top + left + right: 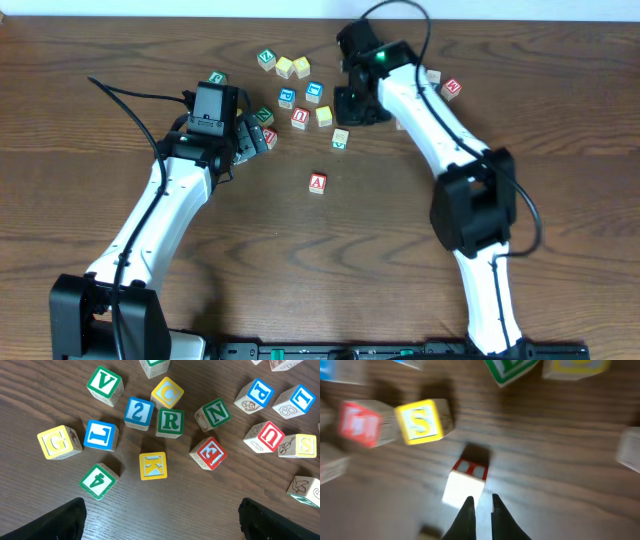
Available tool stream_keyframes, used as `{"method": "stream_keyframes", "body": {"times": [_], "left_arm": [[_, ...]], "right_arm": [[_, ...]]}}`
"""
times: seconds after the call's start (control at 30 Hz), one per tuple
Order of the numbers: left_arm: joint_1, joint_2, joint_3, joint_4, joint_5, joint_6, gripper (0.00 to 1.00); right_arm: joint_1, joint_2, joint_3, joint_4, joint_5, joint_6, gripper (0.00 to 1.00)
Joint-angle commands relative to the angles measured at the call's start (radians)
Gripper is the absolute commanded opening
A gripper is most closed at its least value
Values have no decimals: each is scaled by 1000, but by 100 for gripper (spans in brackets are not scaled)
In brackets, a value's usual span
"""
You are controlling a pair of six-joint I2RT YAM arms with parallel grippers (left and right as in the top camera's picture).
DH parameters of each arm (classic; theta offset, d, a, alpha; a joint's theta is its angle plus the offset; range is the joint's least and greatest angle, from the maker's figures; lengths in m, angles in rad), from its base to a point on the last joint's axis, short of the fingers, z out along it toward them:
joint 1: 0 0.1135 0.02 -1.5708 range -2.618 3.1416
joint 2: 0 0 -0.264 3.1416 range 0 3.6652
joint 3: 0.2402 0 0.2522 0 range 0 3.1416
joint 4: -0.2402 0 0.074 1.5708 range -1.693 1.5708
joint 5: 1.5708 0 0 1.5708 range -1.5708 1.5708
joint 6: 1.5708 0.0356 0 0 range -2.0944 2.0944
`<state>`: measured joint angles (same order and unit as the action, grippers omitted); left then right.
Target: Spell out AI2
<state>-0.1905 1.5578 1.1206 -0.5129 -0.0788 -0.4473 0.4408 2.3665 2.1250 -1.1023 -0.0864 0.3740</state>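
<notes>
One red A block (317, 183) sits alone on the counter (560, 80), well apart from the cluster of other blocks nearer the far edge. The left wrist view shows fourteen whole blocks: four green, four blue, four yellow and two red. Among them the blue 2 block (138, 411) touches the green R block (170, 422) and lies just beside the yellow C block (167, 392). One blue block (297, 401) at the right carries a mark that could be I or 1; I cannot tell which.

The left gripper (161, 510) hangs wide over this group, holding nothing. The right gripper (482, 507) is narrow, its two fingers (468, 515) nearly together with nothing between them, just short of a white-topped block (467, 480) with a red side. That view is blurred, showing one yellow S block (420, 421).
</notes>
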Motion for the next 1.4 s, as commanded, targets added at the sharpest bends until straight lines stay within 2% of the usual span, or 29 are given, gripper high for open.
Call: {"method": "stream_keyframes", "body": {"times": [0.0,0.23,0.57,0.87,1.1,1.37], "left_arm": [[4,-3,9,0,-12,6,96],[4,-3,9,0,-12,6,96],[4,-3,9,0,-12,6,96],[4,-3,9,0,-12,6,96],[4,-3,9,0,-12,6,96],[4,-3,9,0,-12,6,96]], "right_arm": [[12,43,-8,29,-18,-2,6],[13,69,-8,58,-25,-43,1],[11,8,2,42,-33,-103,2],[37,-4,-9,0,-55,-110,6],[51,-4,-10,1,-45,-118,1],[58,-4,-70,48,-36,-117,1]]}}
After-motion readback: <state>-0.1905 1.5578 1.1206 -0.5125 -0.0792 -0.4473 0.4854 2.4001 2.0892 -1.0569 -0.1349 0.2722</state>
